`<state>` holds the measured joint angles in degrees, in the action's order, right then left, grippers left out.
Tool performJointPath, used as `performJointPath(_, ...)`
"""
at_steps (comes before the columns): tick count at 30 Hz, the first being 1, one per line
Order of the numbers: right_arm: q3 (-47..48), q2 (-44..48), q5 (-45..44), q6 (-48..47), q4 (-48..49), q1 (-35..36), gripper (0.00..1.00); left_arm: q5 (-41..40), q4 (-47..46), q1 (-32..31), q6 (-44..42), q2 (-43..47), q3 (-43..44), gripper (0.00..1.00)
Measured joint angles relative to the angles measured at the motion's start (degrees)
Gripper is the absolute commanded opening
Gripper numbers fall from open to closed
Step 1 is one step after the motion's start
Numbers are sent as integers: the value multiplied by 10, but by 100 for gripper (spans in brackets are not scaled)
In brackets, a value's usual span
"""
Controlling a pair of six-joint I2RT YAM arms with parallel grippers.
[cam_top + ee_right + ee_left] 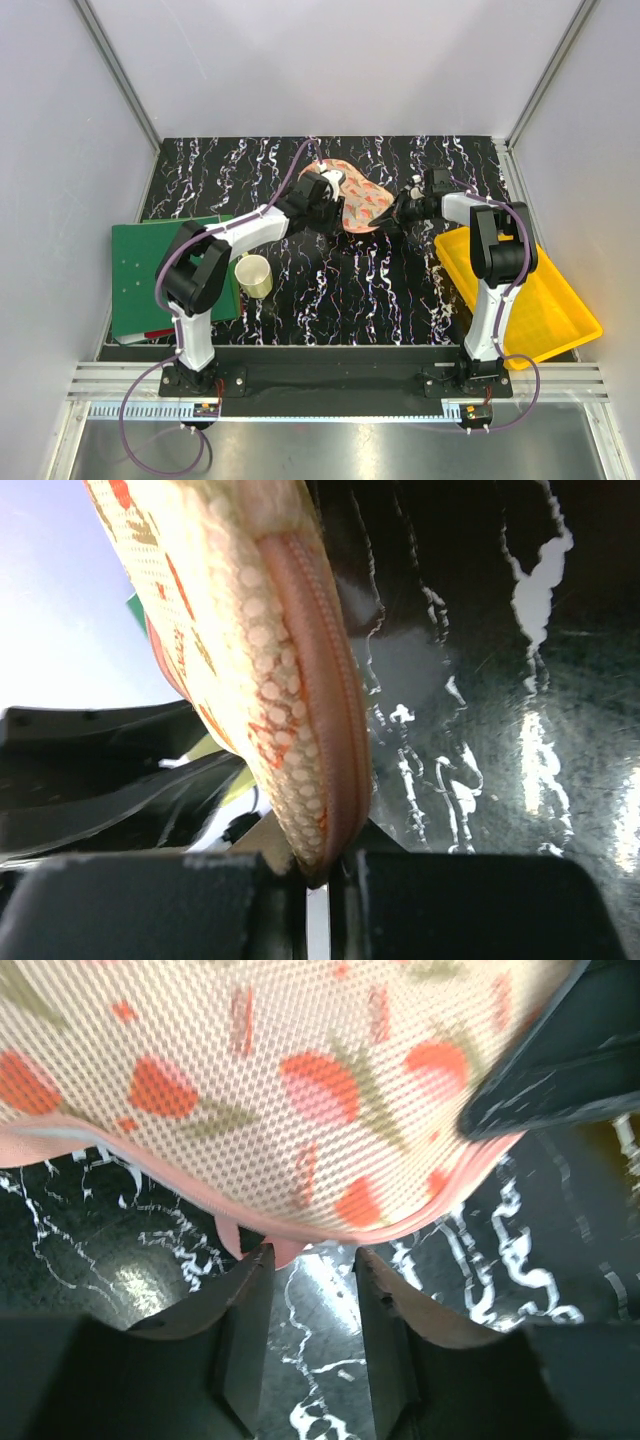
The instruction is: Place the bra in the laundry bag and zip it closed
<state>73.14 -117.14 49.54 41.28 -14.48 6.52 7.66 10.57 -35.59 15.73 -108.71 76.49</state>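
Observation:
The laundry bag (362,207), a peach pouch printed with red marks, is held up off the black marbled table between my two grippers. My right gripper (398,212) is shut on the bag's zipped rim (325,730); in the right wrist view the pouch's end sits pinched in my right gripper (325,865). My left gripper (312,1255) stands open just below the bag (300,1090), with only table showing between its fingers. A small pink tab (285,1250) on the rim hangs at the left fingertip. The bra is out of view.
A yellow tray (540,300) lies at the right beside the right arm. A green board (165,265) lies at the left, with a pale cup (254,275) standing at its right edge.

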Motion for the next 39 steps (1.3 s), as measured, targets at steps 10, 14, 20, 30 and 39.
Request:
performJointPath(10,-9,0,38,31,31,-6,0,-2,16,-1,-24,-3,-6,50)
performJointPath(14,-12,0,42,38,39,-6,0,-2,14,-1,-24,-4,-5,48)
performJointPath(20,-17,0,45,42,45,-6,0,-7,15,-1,-24,-16,9,38)
performJointPath(30,-20,0,45,44,53,-6,0,-20,21,-6,-31,-17,22,6)
performJointPath(39,-2,0,9,25,11,-5,60,-28,37,-6,-32,-17,23,0)
